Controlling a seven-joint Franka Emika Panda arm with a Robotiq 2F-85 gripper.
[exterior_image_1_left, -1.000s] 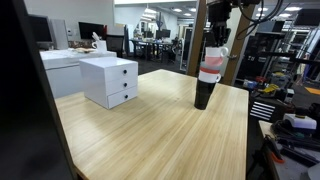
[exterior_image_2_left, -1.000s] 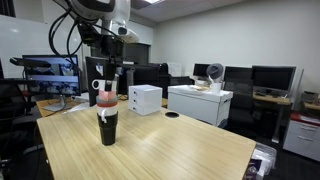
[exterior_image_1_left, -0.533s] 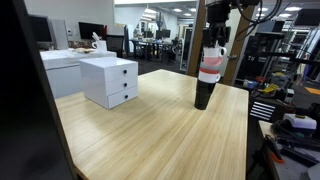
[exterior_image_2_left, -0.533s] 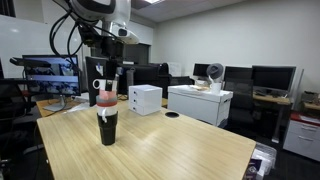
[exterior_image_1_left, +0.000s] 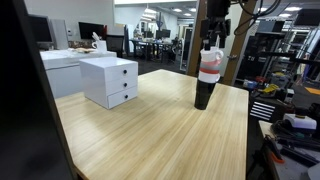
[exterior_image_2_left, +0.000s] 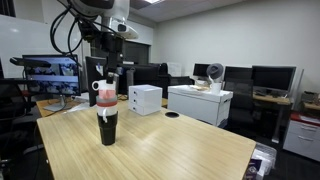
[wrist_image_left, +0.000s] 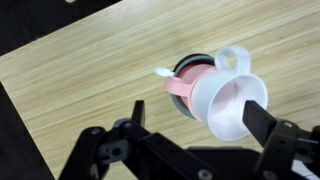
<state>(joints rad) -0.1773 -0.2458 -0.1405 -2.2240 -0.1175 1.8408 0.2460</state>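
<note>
Standing on one table, four stacked cups are seen: one black cup, one pink cup, two white cups. One gripper is held above, jaws spread apart. One drawer unit is set nearby.

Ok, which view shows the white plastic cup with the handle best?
Wrist view: the white plastic cup is close up, handle and open mouth clear, tilted on a pink cup. Both exterior views show that cup only small, side-on.

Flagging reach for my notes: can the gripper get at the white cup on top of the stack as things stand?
Probably yes. The gripper hangs right above the white cup, jaws open, one finger over its mouth and the other outside it, and nothing lies between; the pink cup beneath it sits lower.
</note>
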